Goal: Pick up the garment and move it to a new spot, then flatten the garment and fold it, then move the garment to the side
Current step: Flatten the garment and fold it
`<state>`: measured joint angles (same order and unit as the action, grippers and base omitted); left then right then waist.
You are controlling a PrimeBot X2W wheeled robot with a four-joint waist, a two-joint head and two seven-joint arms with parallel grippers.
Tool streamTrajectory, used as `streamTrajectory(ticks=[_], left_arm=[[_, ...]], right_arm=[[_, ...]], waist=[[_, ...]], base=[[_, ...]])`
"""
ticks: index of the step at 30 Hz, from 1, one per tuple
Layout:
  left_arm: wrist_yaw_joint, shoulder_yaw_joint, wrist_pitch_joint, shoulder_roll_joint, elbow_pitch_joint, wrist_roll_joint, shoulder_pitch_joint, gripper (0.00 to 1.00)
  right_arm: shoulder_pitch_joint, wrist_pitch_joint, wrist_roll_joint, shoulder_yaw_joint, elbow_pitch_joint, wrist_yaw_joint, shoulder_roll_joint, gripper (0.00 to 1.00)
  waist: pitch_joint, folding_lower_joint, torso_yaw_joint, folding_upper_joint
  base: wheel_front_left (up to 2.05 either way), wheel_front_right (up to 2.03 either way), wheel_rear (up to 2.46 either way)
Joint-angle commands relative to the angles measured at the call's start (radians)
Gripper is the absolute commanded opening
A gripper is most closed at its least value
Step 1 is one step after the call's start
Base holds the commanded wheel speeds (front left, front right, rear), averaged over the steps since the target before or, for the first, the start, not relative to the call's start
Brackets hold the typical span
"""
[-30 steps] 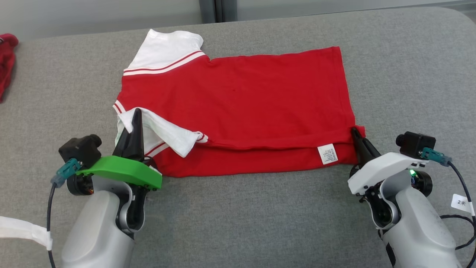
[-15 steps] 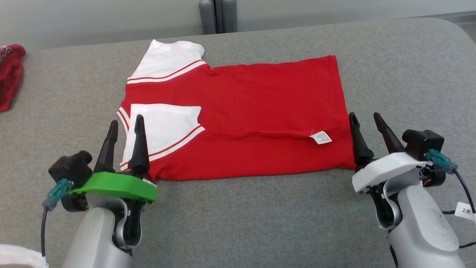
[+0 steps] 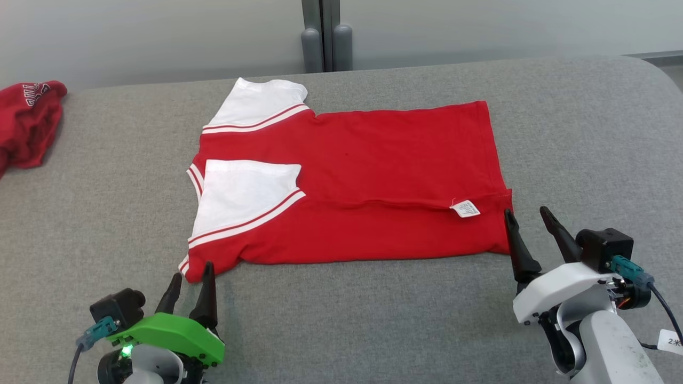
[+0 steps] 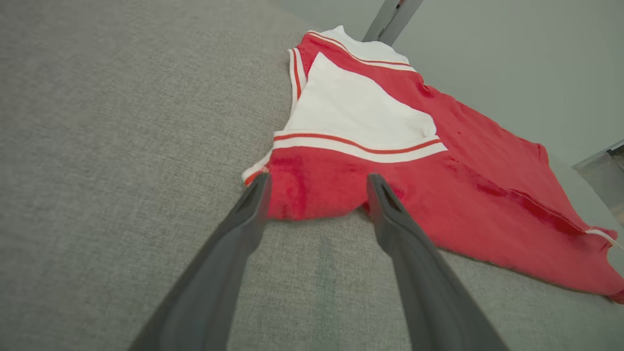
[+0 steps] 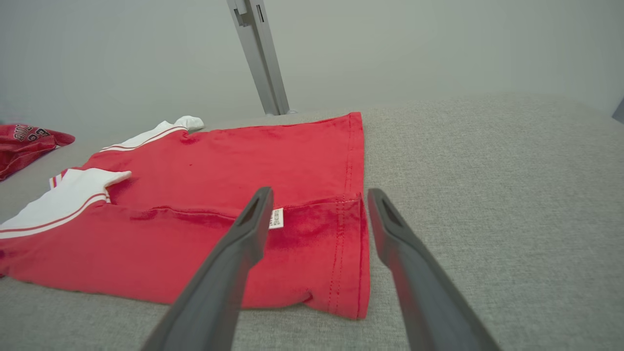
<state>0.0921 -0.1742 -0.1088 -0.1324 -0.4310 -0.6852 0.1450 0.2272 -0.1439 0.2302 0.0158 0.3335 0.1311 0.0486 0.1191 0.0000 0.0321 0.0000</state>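
Note:
The garment point(image 3: 363, 176) is a red shirt with white sleeves, lying flat on the grey table with its near long edge folded over toward the middle; a white label point(image 3: 465, 208) shows on the fold. My left gripper point(image 3: 192, 272) is open just short of the shirt's near left corner point(image 4: 292, 195), holding nothing. At the near right corner point(image 5: 341, 253), my right gripper point(image 3: 525, 216) is open too, its fingers bare above the cloth's edge. In the wrist views the left gripper point(image 4: 317, 183) and the right gripper point(image 5: 319, 195) both stand wide.
A second crumpled red cloth point(image 3: 26, 122) lies at the table's far left edge, also seen as a red heap point(image 5: 27, 144) from the right wrist. A grey post point(image 3: 323, 34) stands behind the table point(image 3: 587, 133). Grey padded surface runs right of the shirt and along the near edge.
Both grippers let go of the shirt's folded near edge, opened, and drew back toward me. The sleeve now lies flat. The head camera tilted, shifting the whole picture down.

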Motion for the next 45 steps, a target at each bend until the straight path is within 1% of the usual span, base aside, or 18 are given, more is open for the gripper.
streamTrajectory(ticks=[1,6,12,13,14,15,16,17,21,25,29,35,36,37,38,39,41,45], left_arm=[[-0.008,0.006,0.014,0.005,-0.007,-0.018,-0.008,1.0],[-0.023,0.034,0.053,0.012,-0.049,-0.066,0.024,1.0],[-0.006,0.06,0.059,0.018,-0.119,-0.119,0.073,1.0],[-0.002,0.06,0.057,0.017,-0.129,-0.122,0.082,0.85],[0.001,0.059,0.052,0.016,-0.135,-0.123,0.091,0.49],[0.004,0.061,0.043,0.015,-0.14,-0.125,0.101,0.36],[0.006,0.061,0.033,0.014,-0.143,-0.126,0.109,0.16],[0.01,0.063,0.02,0.013,-0.146,-0.126,0.119,0.0],[0.024,0.057,-0.025,0.013,-0.137,-0.132,0.145,0.0],[0.033,0.044,-0.063,-0.001,-0.124,-0.128,0.163,0.0],[0.036,0.026,-0.076,-0.008,-0.105,-0.132,0.17,0.0],[0.038,0.0,-0.083,-0.013,-0.078,-0.143,0.175,0.0],[0.038,-0.003,-0.085,-0.014,-0.076,-0.144,0.174,0.0],[0.039,-0.005,-0.086,-0.015,-0.074,-0.144,0.173,0.0],[0.039,-0.007,-0.089,-0.016,-0.073,-0.145,0.172,0.0],[0.039,-0.01,-0.09,-0.017,-0.071,-0.146,0.171,0.0],[0.039,-0.014,-0.098,-0.02,-0.066,-0.146,0.166,0.0],[0.039,-0.021,-0.103,-0.03,-0.05,-0.139,0.154,0.0]], right_arm=[[-0.015,0.005,-0.002,-0.002,-0.009,-0.001,0.004,1.0],[-0.017,0.026,-0.011,-0.017,-0.033,-0.001,0.004,1.0],[-0.008,0.045,-0.021,-0.026,-0.045,-0.001,0.004,1.0],[-0.008,0.05,-0.019,-0.025,-0.045,-0.001,0.004,1.0],[-0.007,0.052,-0.019,-0.025,-0.044,-0.001,0.004,1.0],[-0.007,0.054,-0.019,-0.023,-0.041,-0.001,0.004,1.0],[-0.005,0.058,-0.019,-0.021,-0.037,-0.001,0.004,1.0],[-0.003,0.063,-0.021,-0.021,-0.033,-0.001,0.004,1.0],[0.014,0.091,-0.01,-0.026,0.0,-0.001,0.004,1.0],[0.05,0.114,-0.006,-0.031,0.056,-0.001,0.004,1.0],[0.095,0.14,-0.052,-0.02,0.137,-0.001,0.003,1.0],[0.142,0.159,-0.052,-0.008,0.253,-0.001,0.004,1.0],[0.148,0.165,-0.049,-0.01,0.275,-0.001,0.003,0.87],[0.153,0.166,-0.046,-0.015,0.29,-0.001,0.003,0.54],[0.158,0.168,-0.041,-0.022,0.305,-0.001,0.003,0.39],[0.163,0.168,-0.028,-0.033,0.319,-0.001,0.002,0.18],[0.175,0.156,-0.003,-0.048,0.332,0.0,0.002,0.0],[0.203,0.124,0.005,-0.049,0.33,-0.001,0.005,0.0]], waist=[[0.007,0.0,-0.003,0.0],[0.027,0.0,-0.021,0.0],[0.05,0.0,-0.044,0.0],[0.054,0.0,-0.046,0.0],[0.057,0.0,-0.048,0.0],[0.06,0.0,-0.049,0.0],[0.063,0.0,-0.05,0.0],[0.067,0.0,-0.05,0.0],[0.077,0.0,-0.045,0.0],[0.084,0.0,-0.033,0.0],[0.092,0.0,-0.011,0.0],[0.098,0.0,0.01,0.0],[0.098,0.0,0.011,0.0],[0.098,0.0,0.012,0.0],[0.098,0.0,0.013,0.0],[0.097,0.0,0.013,0.0],[0.093,0.0,0.011,0.0],[0.069,0.0,0.002,0.0]], base=[[0.0,0.0,0.0],[0.0,0.0,0.0],[0.0,0.0,0.0],[0.0,0.0,0.0],[0.0,0.0,0.0],[0.0,0.0,0.0],[0.0,0.0,0.0],[0.0,0.0,0.0],[0.0,0.0,0.0],[0.0,0.0,0.0],[0.0,0.0,0.0],[0.0,0.0,0.0],[0.0,0.0,0.0],[0.0,0.0,0.0],[0.0,0.0,0.0],[0.0,0.0,0.0],[0.0,0.0,0.0],[0.0,0.0,0.0]])
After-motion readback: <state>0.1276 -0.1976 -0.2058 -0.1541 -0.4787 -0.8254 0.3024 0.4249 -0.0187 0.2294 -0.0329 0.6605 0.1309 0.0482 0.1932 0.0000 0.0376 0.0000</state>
